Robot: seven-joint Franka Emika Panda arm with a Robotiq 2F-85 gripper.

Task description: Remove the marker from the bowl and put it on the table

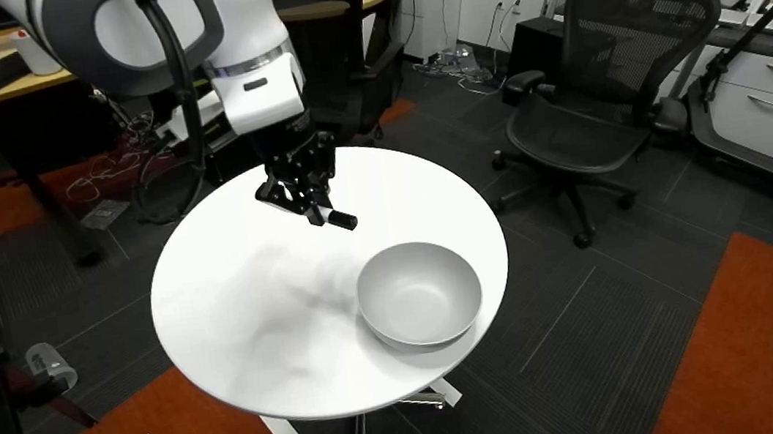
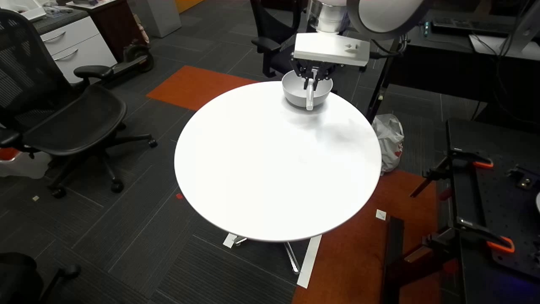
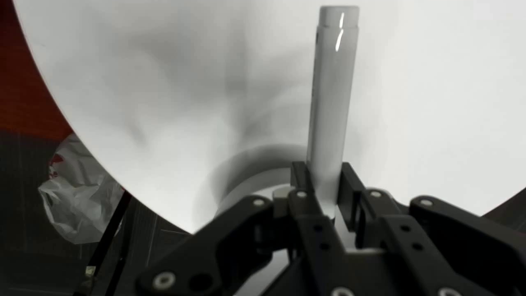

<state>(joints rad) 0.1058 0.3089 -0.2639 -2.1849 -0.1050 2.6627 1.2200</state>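
Note:
My gripper (image 1: 316, 212) is shut on the marker and holds it above the table (image 1: 222, 318). The marker (image 1: 342, 219) has a white body with a black end in an exterior view. It also shows in an exterior view (image 2: 310, 99) and pointing away from the fingers in the wrist view (image 3: 335, 82). The fingertips (image 3: 322, 176) press both its sides; its rear end is partly hidden between them. The bowl (image 1: 418, 294) is round, grey and empty and stands near the table's edge, apart from the gripper. In the wrist view the bowl (image 3: 263, 179) is partly hidden behind the gripper.
A black mesh chair (image 1: 606, 87) stands beyond the table. A dark bench with orange-tipped clamps (image 2: 485, 202) stands near it. A plastic bag (image 2: 388, 139) lies on the floor close to the table's edge.

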